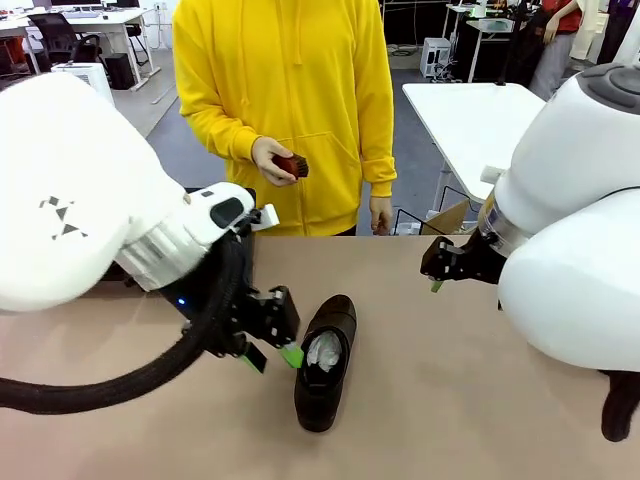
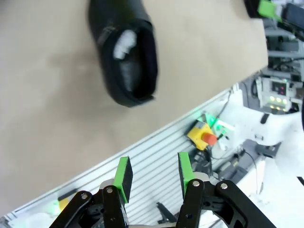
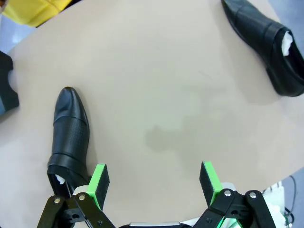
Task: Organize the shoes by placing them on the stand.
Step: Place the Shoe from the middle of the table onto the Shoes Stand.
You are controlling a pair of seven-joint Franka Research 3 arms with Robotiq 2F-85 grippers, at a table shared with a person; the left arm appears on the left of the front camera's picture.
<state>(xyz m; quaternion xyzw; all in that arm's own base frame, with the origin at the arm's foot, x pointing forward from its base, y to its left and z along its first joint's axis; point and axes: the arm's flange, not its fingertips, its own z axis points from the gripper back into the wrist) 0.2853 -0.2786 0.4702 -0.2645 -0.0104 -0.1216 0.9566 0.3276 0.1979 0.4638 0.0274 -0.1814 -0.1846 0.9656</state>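
Front view: left gripper, jaws partly apart and empty, hovers just beside 1 black shoe.

L arm & R arm: my shells are glossy white, rounded, w/ big bulbous joints. L shell carries a small grey triangle mark. L wrist has a ribbed white collar w/ a black insert and a tiny blue light. A thick black ribbed cable hose runs below it. R arm has a dark grey top cap. My left gripper & right gripper are black linkage bodies w/ bright green pads on flat fingers and silver screws at the pivots.
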